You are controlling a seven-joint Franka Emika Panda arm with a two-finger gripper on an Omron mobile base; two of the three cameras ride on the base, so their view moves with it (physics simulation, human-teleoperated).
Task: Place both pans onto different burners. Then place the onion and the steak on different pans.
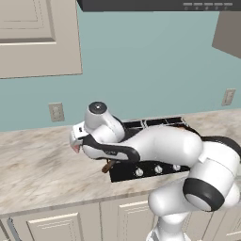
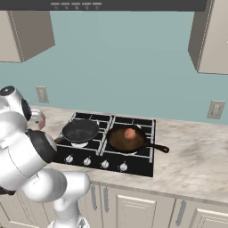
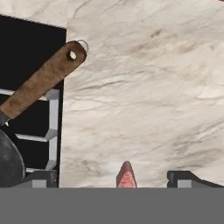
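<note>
On the cooktop (image 2: 139, 164), the black pan (image 2: 80, 130) sits on the front left burner. Its brown wooden handle (image 3: 43, 81) sticks out over the marble counter (image 3: 144, 96). The reddish-brown pan (image 2: 116, 141) rests on the front right burner with the round orange onion (image 2: 129, 133) inside it. My gripper (image 3: 114, 178) hangs above the counter just left of the cooktop, near the handle's end. The pinkish-red steak (image 3: 126, 176) shows as a narrow tip between the widely spaced fingertips, so the gripper is open. The hand (image 1: 75, 142) and steak (image 2: 42, 120) also show beside the stove.
The two back burners (image 2: 133, 121) are partly covered by the pans. Silver knobs (image 2: 105, 164) line the cooktop's front. Marble counter (image 1: 42, 164) stretches left of the stove and also right (image 2: 191, 156). Wall outlets (image 1: 56, 112) (image 2: 216, 109), upper cabinets and a range hood are above.
</note>
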